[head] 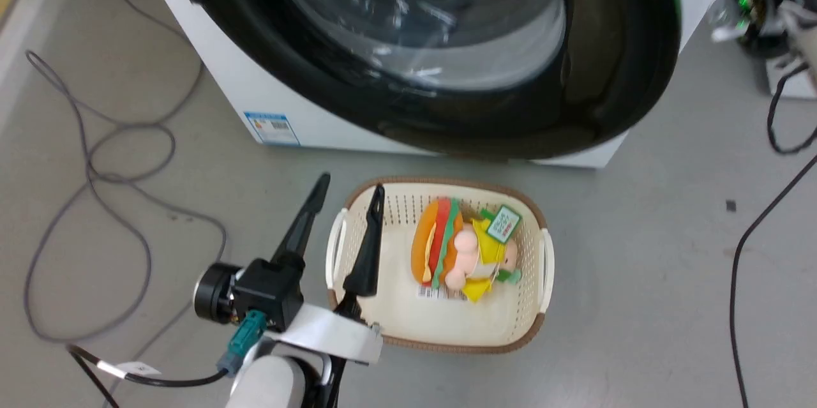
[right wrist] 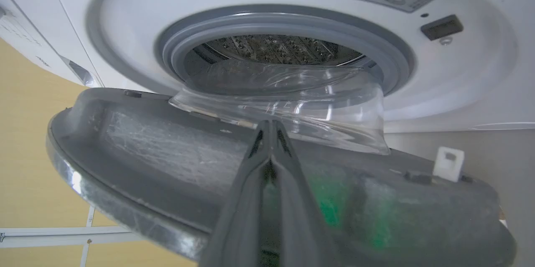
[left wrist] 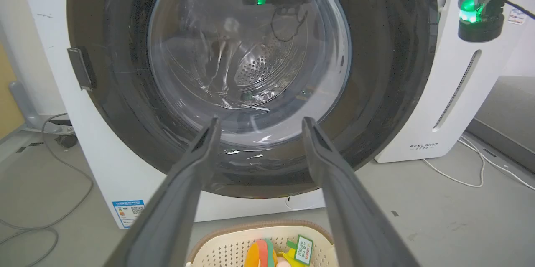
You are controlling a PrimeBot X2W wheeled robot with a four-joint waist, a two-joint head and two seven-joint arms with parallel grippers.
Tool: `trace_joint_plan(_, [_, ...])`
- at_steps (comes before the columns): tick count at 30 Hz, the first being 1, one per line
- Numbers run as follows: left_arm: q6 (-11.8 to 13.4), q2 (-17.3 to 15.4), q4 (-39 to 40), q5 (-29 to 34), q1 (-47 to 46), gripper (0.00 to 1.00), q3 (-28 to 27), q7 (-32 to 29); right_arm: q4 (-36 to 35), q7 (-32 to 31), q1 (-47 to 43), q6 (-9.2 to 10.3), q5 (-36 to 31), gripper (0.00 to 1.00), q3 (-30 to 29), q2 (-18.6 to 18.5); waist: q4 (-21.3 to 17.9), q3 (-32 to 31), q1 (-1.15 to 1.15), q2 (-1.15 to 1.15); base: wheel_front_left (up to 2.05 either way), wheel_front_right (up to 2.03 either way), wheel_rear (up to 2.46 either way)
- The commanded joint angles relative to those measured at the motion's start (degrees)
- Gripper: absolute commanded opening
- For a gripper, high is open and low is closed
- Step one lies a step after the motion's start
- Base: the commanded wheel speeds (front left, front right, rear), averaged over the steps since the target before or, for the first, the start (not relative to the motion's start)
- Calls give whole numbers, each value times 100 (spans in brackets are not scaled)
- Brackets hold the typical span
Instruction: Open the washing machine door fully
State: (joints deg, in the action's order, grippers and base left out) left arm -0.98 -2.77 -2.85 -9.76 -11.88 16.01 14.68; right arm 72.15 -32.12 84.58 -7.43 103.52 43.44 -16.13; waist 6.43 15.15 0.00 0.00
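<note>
we record the large round glossy black washing machine door (head: 613,76), with its bulging clear glass bowl (right wrist: 292,104), swung partway out from the front of the big white front-loading washing machine (head: 274,101); it is not fully open. in the right wrist view the door's grey inner face stands off the machine's front. the bowl sits just before the machine's grey rubber gasket (right wrist: 288,24), with the perforated steel drum (right wrist: 276,47) behind it.

right end effector (right wrist: 271,124): the two dark fingers are pressed together with nothing between them. the tips are at the door's inner face, at the foot of the bowl, between door and machine front. we cannot tell whether they touch it.

left end effector (head: 352,182): fingers spread wide, holding nothing, in front of the machine, apart from the door and pointing toward it.

on the grey floor (head: 638,267) just in front of the machine stands a cream perforated plastic basket with a brown rim (head: 447,182); a burger-shaped plush toy (head: 437,242) lies in it. a blue energy sticker (head: 272,128) sits low on the machine's front. a white appliance marked feelbaird (left wrist: 451,104) stands just beside the machine. loose grey cables (head: 89,159) lie on the floor beside the machine.
</note>
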Motion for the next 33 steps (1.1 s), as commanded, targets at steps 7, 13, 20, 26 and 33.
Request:
trace_joint_plan(7, [-83, -10, -156, 93, 422, 100, -101, 32, -236, -203, -788, -6, 73, 0, 21, 50, 37, -580, 0, 0, 0, 0, 0])
trace_joint_plan(13, [-162, -19, -252, 217, 742, 100, -254, 32, -516, -332, -1356, -6, 157, 0, 2, 43, 90, -957, 0, 0, 0, 0, 0])
trace_joint_plan(20, [-222, -45, -305, 310, 1043, 100, -400, 32, -1074, -503, -1966, -6, 278, 0, -13, -10, 180, -1260, 0, 0, 0, 0, 0])
trace_joint_plan(26, [-255, -51, -314, 350, 1210, 100, -503, 32, -1683, -647, -2375, -6, 393, 0, 20, -93, 228, -1358, 0, 0, 0, 0, 0])
trace_joint_plan(33, [-291, -47, -328, 385, 1349, 100, -603, 32, -2898, -743, -3008, -6, 544, 0, 301, -201, 264, -1408, 0, 0, 0, 0, 0])
